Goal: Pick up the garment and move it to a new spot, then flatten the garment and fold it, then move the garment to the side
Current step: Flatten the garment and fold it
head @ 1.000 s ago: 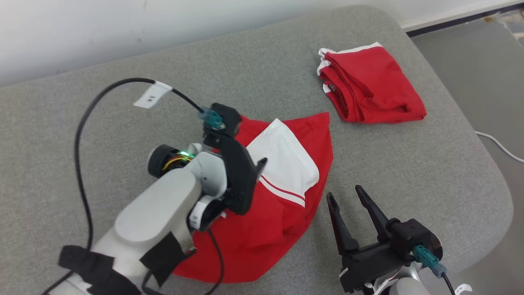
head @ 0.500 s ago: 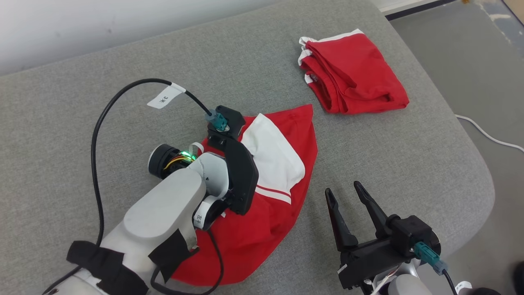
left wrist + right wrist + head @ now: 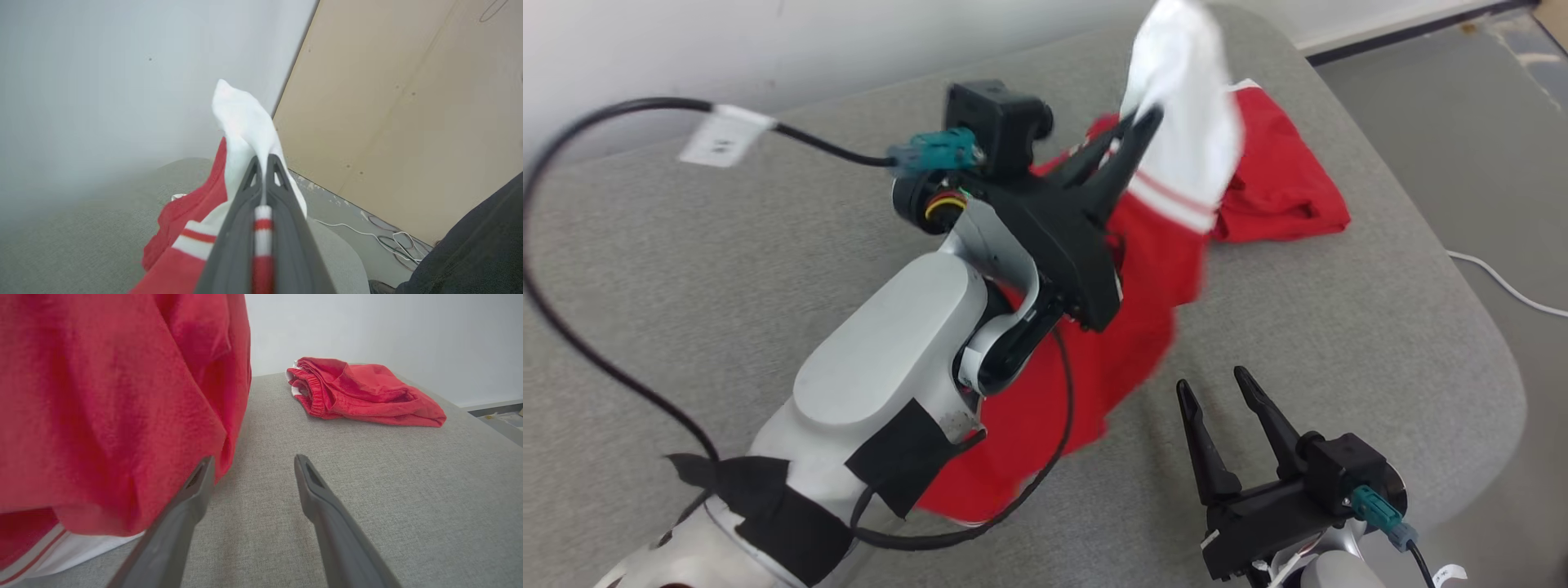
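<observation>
Left pincer [image 3: 1145,124]: clamped shut on the white panel of the garment [image 3: 1143,269]; in the left wrist view I see cloth pinched between its fingers. The garment hangs raised over the grey cushion [image 3: 727,245]. Its lower hem probably touches the cushion, but blur hides this. Right pincer [image 3: 1210,381]: wide open, empty, just beside the hanging cloth. The folded red pile [image 3: 1282,192] lies further right, partly behind the garment.
</observation>
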`<state>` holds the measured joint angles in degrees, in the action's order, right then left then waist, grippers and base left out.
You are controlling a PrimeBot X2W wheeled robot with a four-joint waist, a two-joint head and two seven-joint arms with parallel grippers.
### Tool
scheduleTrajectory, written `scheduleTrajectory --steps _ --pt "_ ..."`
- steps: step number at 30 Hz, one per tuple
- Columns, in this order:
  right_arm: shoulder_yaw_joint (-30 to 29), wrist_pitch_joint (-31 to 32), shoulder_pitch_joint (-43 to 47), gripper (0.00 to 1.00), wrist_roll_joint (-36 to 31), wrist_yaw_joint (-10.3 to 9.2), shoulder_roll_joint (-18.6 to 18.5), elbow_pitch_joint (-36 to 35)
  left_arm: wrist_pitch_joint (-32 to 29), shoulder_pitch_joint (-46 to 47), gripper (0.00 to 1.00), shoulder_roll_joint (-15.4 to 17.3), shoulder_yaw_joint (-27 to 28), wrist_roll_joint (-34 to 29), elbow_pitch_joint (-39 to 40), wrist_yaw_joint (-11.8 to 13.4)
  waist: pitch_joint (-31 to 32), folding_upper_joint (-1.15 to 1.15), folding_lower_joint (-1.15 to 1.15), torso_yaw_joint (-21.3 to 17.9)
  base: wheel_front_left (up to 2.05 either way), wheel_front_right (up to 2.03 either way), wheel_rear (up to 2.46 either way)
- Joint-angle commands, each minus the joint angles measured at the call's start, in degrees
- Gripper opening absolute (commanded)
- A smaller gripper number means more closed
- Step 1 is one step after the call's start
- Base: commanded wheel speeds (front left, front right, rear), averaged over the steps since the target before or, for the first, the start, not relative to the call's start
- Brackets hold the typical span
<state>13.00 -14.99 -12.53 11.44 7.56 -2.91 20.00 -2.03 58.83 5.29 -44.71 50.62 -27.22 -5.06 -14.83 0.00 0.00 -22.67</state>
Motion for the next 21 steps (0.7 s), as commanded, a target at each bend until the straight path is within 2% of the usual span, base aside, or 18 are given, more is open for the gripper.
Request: scheduleTrajectory --steps 1,7,9,14,17,19,20,21 --pt "-0.17 -0.21 0.98 1.0 -0.58 -0.14 0.03 0.22 1.51 -0.55 0.0 -0.06 0.7 0.98 1.66 -0.44 0.9 0.0 0.0 1.63 0.0 0.0 0.0" --pt "-0.53 -0.22 1.88 1.0 -1.56 -0.14 -0.48 0.35 10.11 -5.62 0.0 1.94 6.42 5.83 13.32 -1.49 2.47 0.0 0.0 5.57 0.0 0.0 0.0" --pt "-0.34 -0.22 2.19 1.0 -1.8 -0.14 -0.7 0.38 11.5 -9.31 0.0 3.69 8.31 8.0 16.97 -1.44 3.12 0.0 0.0 6.76 0.0 0.0 0.0" --pt "-0.42 0.19 2.59 1.0 -1.86 -0.14 -1.27 0.23 11.99 -22.89 0.0 10.61 10.31 10.14 21.25 2.21 4.32 0.0 0.0 9.63 0.0 0.0 0.0" --pt "-0.71 0.71 3.36 1.0 -1.95 -0.14 -1.9 0.04 12.94 -31.18 0.0 12.95 10.37 11.23 20.44 3.87 4.63 0.0 0.0 11.61 0.0 0.0 0.0" --pt "-0.89 1.19 3.34 1.0 -2.08 -0.14 -2.26 -0.32 13.61 -35.35 0.5 13.75 9.85 11.09 18.92 4.45 4.85 0.0 0.0 12.93 0.0 0.0 0.0" --pt "-0.82 1.27 3.17 1.0 -2.1 -0.14 -2.38 -0.55 13.98 -36.77 1.0 14.16 9.55 10.45 17.77 5.12 4.98 0.0 0.0 13.49 0.0 0.0 0.0" --pt "-0.75 1.47 3.03 1.0 -2.17 -0.14 -2.53 -0.77 14.17 -38.33 1.0 13.88 9.37 10.83 16.54 5.64 5.19 0.0 0.0 14.03 0.0 0.0 0.0"
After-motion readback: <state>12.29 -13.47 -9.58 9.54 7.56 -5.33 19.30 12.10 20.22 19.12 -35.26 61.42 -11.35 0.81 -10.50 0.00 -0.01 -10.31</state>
